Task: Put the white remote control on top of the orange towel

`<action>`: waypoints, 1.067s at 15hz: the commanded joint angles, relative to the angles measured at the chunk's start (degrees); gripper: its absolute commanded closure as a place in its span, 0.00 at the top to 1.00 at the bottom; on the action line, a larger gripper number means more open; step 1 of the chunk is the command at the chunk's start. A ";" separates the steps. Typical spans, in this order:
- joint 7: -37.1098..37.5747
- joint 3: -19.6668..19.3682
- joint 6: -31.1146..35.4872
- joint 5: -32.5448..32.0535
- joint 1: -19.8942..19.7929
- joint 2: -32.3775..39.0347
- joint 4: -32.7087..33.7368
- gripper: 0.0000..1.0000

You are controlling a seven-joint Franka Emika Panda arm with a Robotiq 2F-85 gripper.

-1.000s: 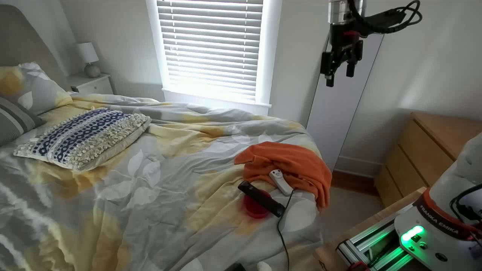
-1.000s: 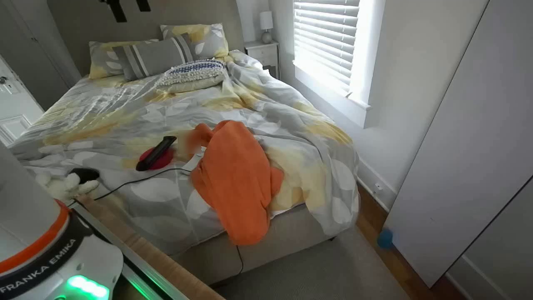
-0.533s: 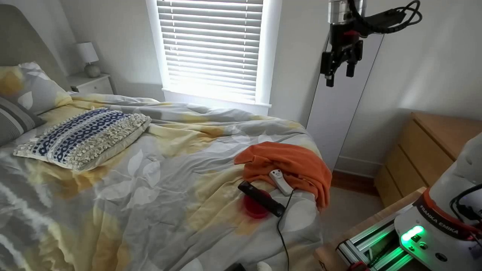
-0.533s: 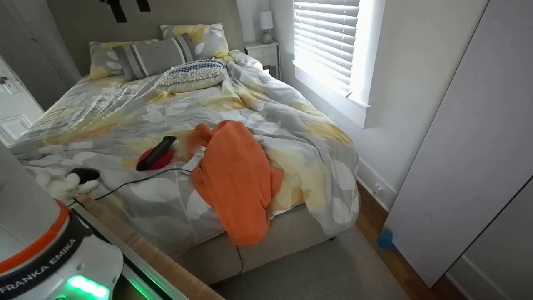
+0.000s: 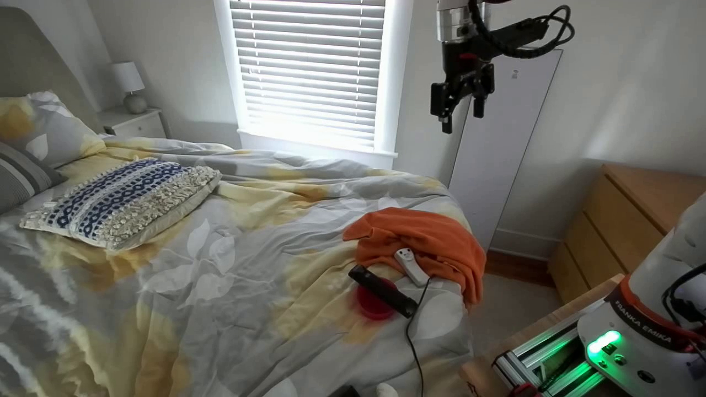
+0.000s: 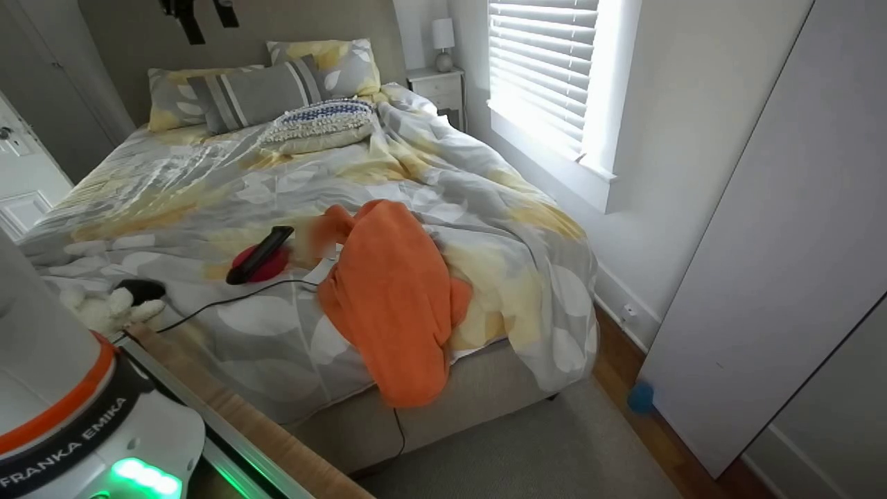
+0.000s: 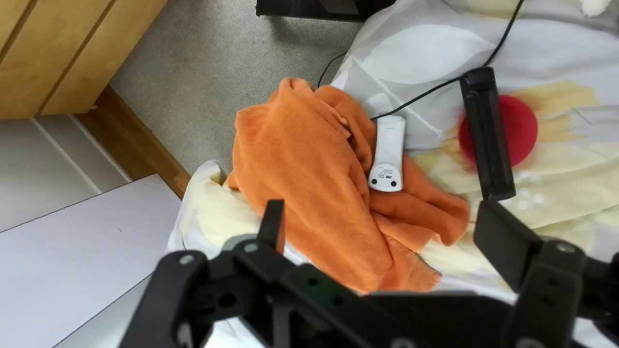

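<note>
The white remote control (image 5: 411,267) lies at the edge of the orange towel (image 5: 424,231) on the bed. In the wrist view, the remote (image 7: 388,150) has its wider end over a fold of the towel (image 7: 309,164) and its narrower end over the bedding. In an exterior view the towel (image 6: 395,298) hides most of the remote (image 6: 324,267). My gripper (image 5: 463,118) is high above the bed, well apart from both. In the wrist view the gripper (image 7: 382,217) is open, with nothing between its fingers. Its fingertips also show at the top of an exterior view (image 6: 211,29).
A black handheld device (image 5: 383,291) lies across a red round object (image 5: 375,303) beside the remote. A black cable (image 5: 409,336) runs by the remote's narrower end. A plush toy (image 6: 111,305) sits near the robot base (image 6: 104,430). A wooden dresser (image 5: 618,220) stands nearby.
My gripper has moved left in one exterior view and slightly down in both, staying open. The remote, towel and other objects have not moved.
</note>
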 commanded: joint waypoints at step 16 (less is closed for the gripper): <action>5.30 -7.58 31.78 8.23 5.70 26.00 -7.76 1.00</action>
